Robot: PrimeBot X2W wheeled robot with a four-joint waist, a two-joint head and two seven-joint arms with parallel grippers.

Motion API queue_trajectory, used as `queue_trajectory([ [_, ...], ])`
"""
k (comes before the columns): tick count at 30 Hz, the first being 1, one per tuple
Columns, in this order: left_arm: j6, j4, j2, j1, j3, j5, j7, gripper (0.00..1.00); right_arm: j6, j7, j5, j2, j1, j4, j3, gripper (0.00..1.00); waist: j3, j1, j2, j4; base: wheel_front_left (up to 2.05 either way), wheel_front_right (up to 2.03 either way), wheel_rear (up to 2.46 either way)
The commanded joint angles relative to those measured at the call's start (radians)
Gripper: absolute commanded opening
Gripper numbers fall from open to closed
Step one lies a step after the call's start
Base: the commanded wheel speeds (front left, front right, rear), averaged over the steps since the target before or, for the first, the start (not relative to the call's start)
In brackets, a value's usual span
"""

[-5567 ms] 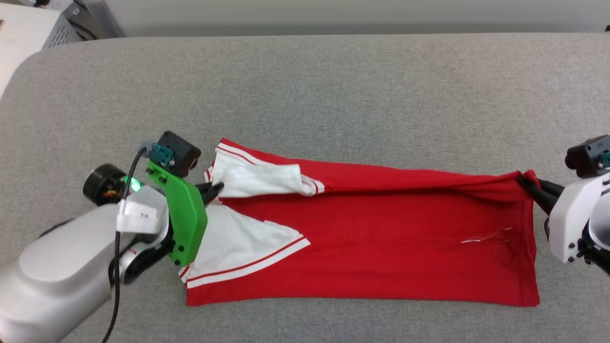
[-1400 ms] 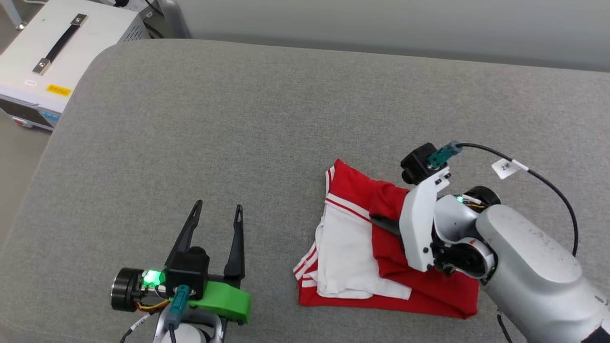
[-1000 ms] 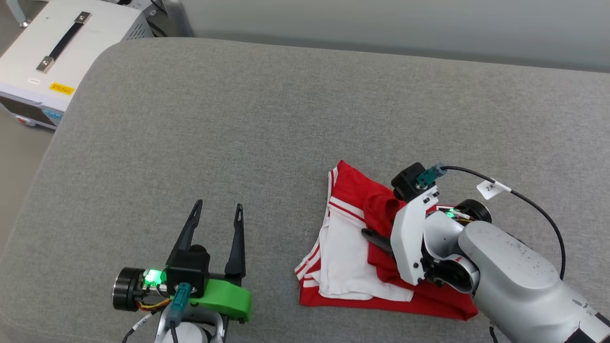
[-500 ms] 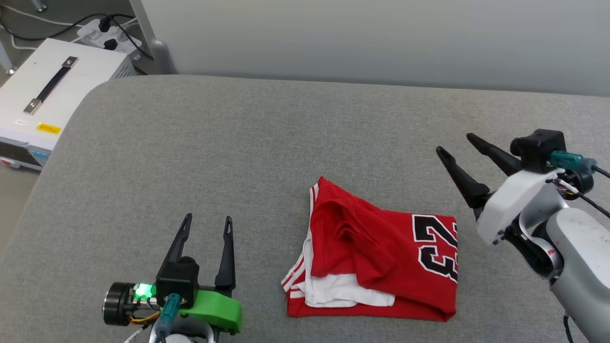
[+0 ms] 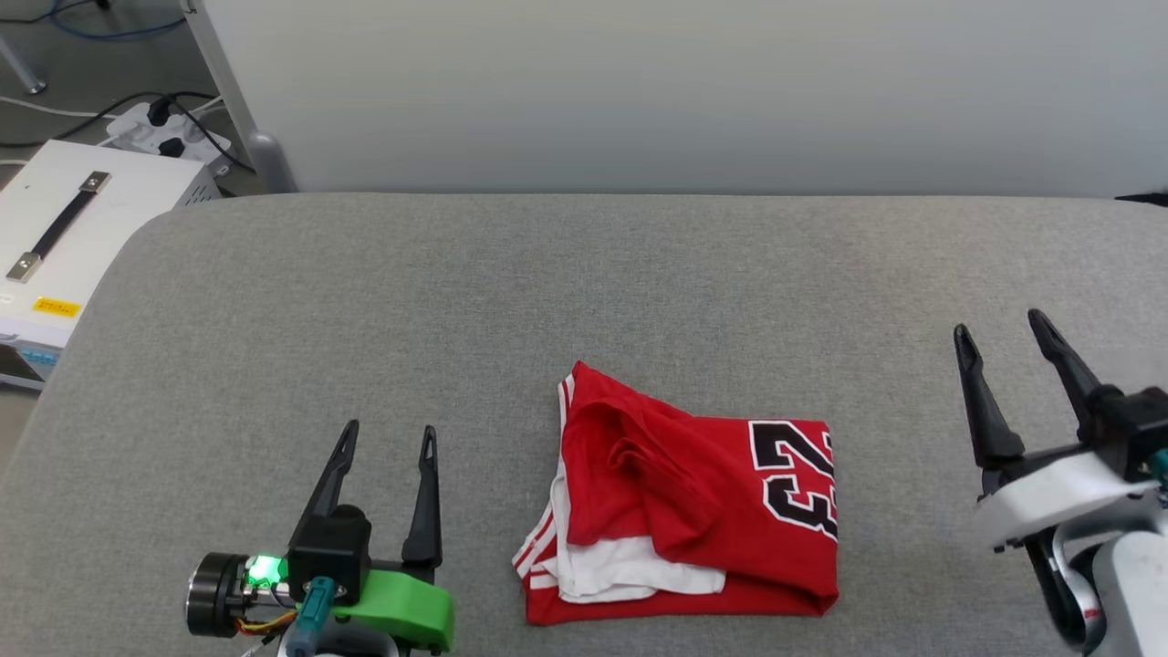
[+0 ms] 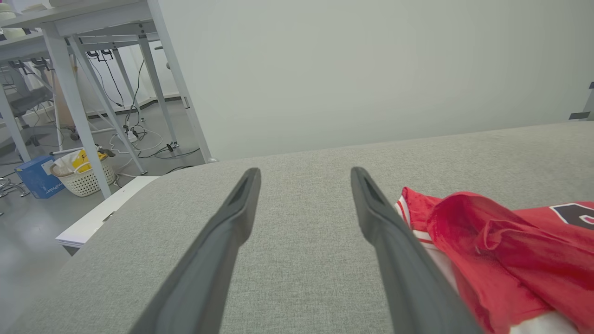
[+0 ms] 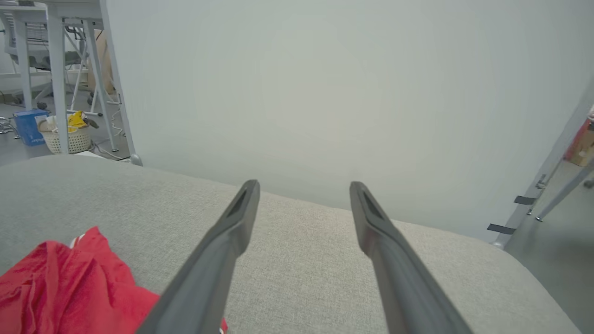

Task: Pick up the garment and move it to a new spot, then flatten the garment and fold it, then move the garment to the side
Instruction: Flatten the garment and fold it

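The garment [image 5: 693, 497] lies folded into a compact red bundle on the grey table [image 5: 584, 292], a black-and-white number on top and a white sleeve with striped trim showing at its lower left. My left gripper [image 5: 388, 438] rests open at the lower left, a short way left of the bundle. My right gripper [image 5: 999, 333] stands open at the right, clear of the cloth. In the left wrist view the garment [image 6: 501, 246] sits to the right of the open left gripper [image 6: 304, 174]. In the right wrist view the garment [image 7: 69, 292] lies at the lower left of the open right gripper [image 7: 304, 185].
A white box with a handle [image 5: 55, 246] stands off the table's left edge, with a power strip and cables [image 5: 164, 132] behind it. A pale wall [image 5: 639, 91] runs behind the table. Desk legs and a basket [image 6: 83, 174] stand on the floor to the left.
My right gripper let go of the garment, opened and drew back to the right. The folded bundle now lies free with the number facing up. The head camera has tilted up.
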Motion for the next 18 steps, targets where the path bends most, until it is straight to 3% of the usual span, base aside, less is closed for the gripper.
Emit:
queue_trajectory([
  [1,-0.007,-0.008,0.005,0.017,0.000,0.006,-0.006,1.00,-0.001,-0.008,-0.019,0.035,0.044,-0.034,-0.026,1.00,-0.010,0.0000,0.0000,-0.004,0.00,0.00,0.00],
  [9,-0.001,-0.047,0.015,0.047,0.009,0.008,-0.006,1.00,-0.001,-0.009,-0.063,0.178,0.222,-0.174,-0.130,1.00,-0.025,0.0000,0.0000,0.006,0.00,0.00,0.00],
  [18,-0.012,-0.055,0.014,0.075,0.017,-0.008,-0.006,1.00,-0.001,-0.009,-0.053,0.228,0.313,-0.190,-0.152,1.00,-0.036,0.0000,0.0000,0.022,0.00,0.00,0.00],
])
